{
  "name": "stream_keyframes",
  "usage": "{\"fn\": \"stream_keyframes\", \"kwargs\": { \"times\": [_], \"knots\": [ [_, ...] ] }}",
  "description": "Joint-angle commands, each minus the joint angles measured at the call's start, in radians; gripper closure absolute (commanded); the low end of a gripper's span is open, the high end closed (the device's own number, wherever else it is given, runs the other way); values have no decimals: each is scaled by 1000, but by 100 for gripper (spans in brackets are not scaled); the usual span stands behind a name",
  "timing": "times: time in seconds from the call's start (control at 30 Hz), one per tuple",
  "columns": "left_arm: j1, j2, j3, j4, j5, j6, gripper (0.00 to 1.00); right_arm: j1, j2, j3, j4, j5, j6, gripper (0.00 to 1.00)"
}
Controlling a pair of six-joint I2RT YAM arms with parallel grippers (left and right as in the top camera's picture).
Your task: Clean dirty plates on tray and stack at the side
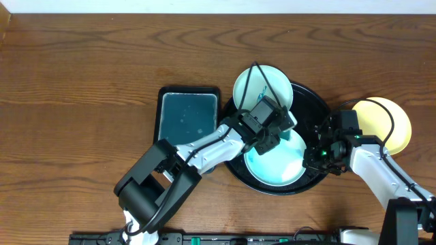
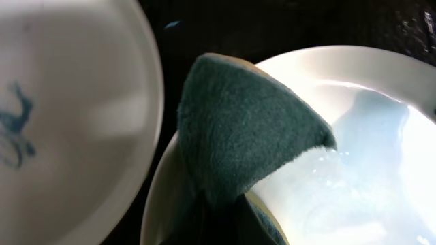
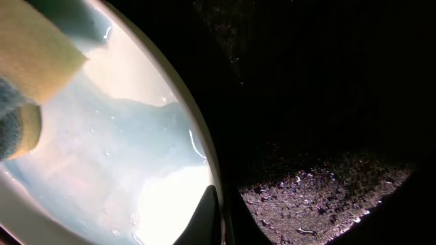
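Closest in, on the near half of the black tray (image 1: 310, 102), a pale mint plate (image 1: 286, 169), wet and glossy under a bluish film. Pressed onto its upper left part, a folded sponge (image 2: 238, 129), teal scouring face outward and yellow foam at the edges, clamped in the closed jaws of the left gripper (image 1: 269, 136). At the plate's right rim, the right gripper (image 1: 325, 155), closed all the way. In its wrist view two dark fingertips, one on each side of the rim, with no telling whether pinching the rim or merely touching it. Wet specks (image 3: 293, 197) on the tray's bare black floor alongside. Farther back, a white plate (image 1: 248, 88) lying across the tray's far left rim, partly on the tray and partly beyond it, its edge just beside the mint plate, a teal scribble (image 2: 17, 126) on its face. Right of the tray, on the wooden table (image 1: 82, 82), a pale yellow plate (image 1: 394, 126), partly hidden behind the right arm. Left of the tray, a rectangular teal tray (image 1: 187, 116), just beside it.
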Motion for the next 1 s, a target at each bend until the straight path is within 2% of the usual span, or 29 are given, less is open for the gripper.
{"fn": "stream_keyframes", "kwargs": {
  "times": [0.0,0.1,0.23,0.43,0.83,0.97],
  "knots": [
    [53,13,-8,-58,-140,-126,93,2,2,-5,-13,38,10,99],
    [56,-7,-8,-110,-150,-151,93,2,2,-5,-12,38,10,99],
    [50,-40,-8,-192,-238,-213,93,2,2,-5,-12,38,10,99],
    [50,-72,-8,-284,-247,-302,93,2,2,-5,-13,38,9,99],
    [51,-305,-8,-292,-229,-331,92,2,2,-5,-13,57,10,99],
    [51,-307,-8,-292,-200,-401,92,2,2,-5,-13,57,10,99]
  ]
}}
